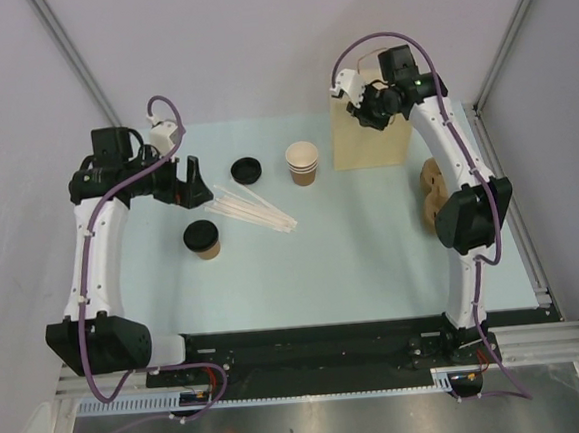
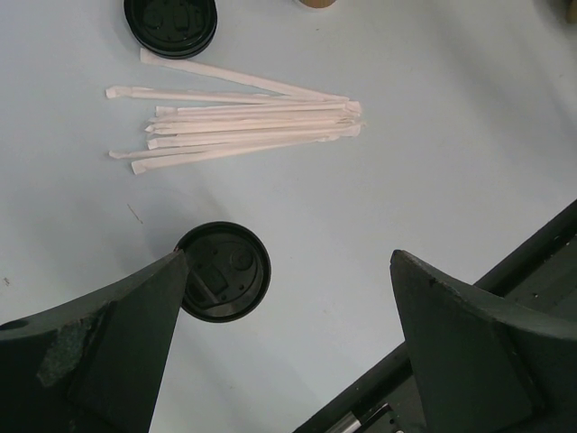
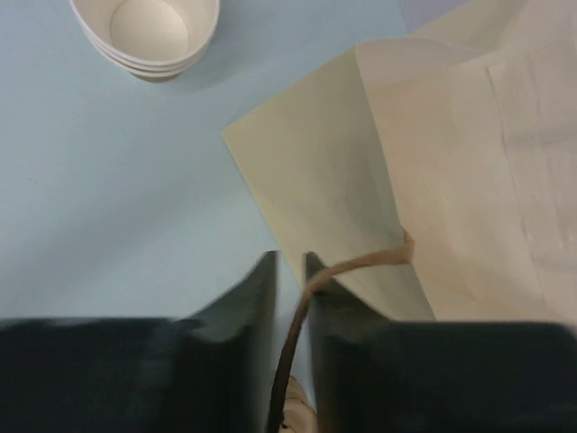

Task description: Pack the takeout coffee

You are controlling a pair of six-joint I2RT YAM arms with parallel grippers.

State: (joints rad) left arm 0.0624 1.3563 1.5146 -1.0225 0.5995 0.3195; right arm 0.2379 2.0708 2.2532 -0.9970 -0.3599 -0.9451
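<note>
The takeout coffee [image 1: 202,238] stands upright on the left half of the worktop [image 1: 353,262], toward the front, just beside the fan of wrapped straws [image 1: 254,209]. In the left wrist view its black lid [image 2: 223,271] shows from above, partly hidden behind one finger of the left tool [image 2: 288,271].

Handling: the fill level is hidden, so treat the cup as full. The paper wall is probably thin and gives under pressure. The lid looks like a press fit and may pop off if the wall is crushed. Grip across the wall at mid-height, below the lid rim, with moderate force. Do not lift by the lid. Keep the cup upright.

Tool state: the left tool is spread wide and holds nothing. It hovers over the worktop with the cup off to one side of its centre. The right tool [image 3: 288,262] is closed to a narrow gap, with the cord handle [image 3: 361,263] of the paper bag [image 3: 433,162] pinched between its jaws.

Surface and room: the worktop is pale blue, flat and smooth, so a one-sided nudge may slide the cup. A loose lid [image 2: 171,23] and a stack of empty cups [image 1: 302,162] lie between the coffee and the bag. Carry the cup above them or in front of them. Grey walls enclose the far side and both flanks.
</note>
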